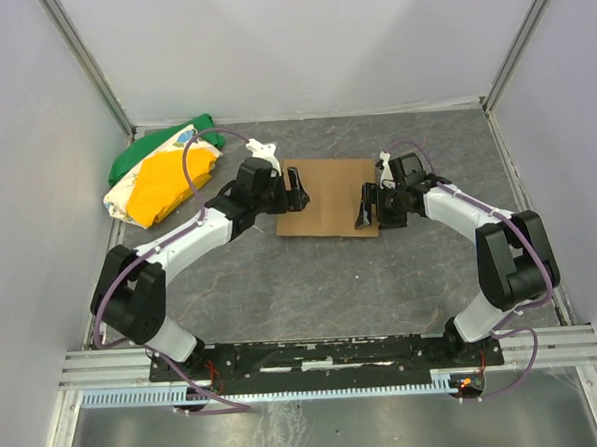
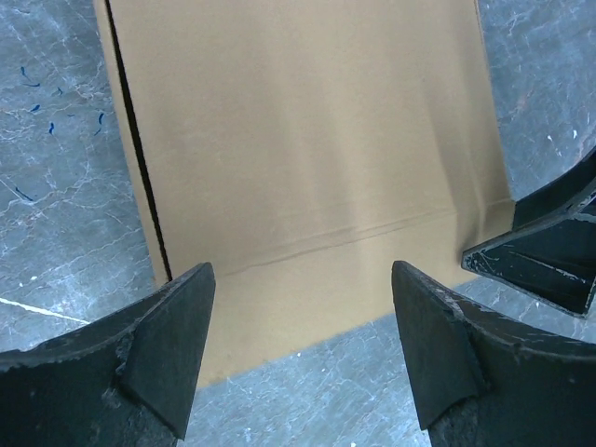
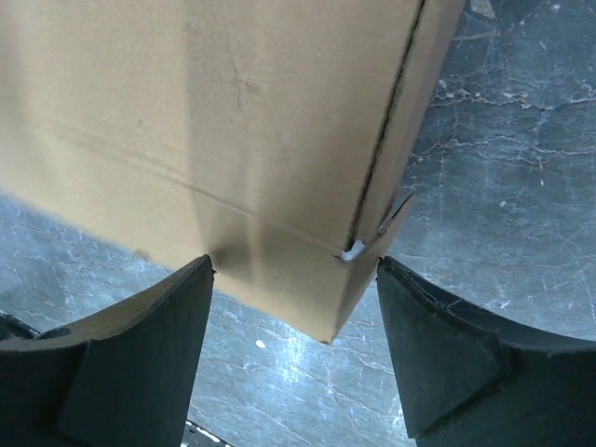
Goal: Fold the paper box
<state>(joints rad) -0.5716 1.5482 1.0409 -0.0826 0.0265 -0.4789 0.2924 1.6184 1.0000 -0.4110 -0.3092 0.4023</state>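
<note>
Grey marbled surface [image 1: 311,273] carries a flat, creased brown paper box [image 1: 327,197]; left pincer [image 2: 300,272] and right pincer [image 3: 294,267] gape wide, empty.

cloth bundle [image 1: 161,179] lies well left of paper box [image 1: 327,197], by wall [image 1: 34,147].

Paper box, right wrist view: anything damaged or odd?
Minor: the paper box has a small frayed, whitish nick where its slit meets the crease, near the corner just ahead of the open right gripper. Nothing else stands out.

Even, bright light; soft shadows.
</note>
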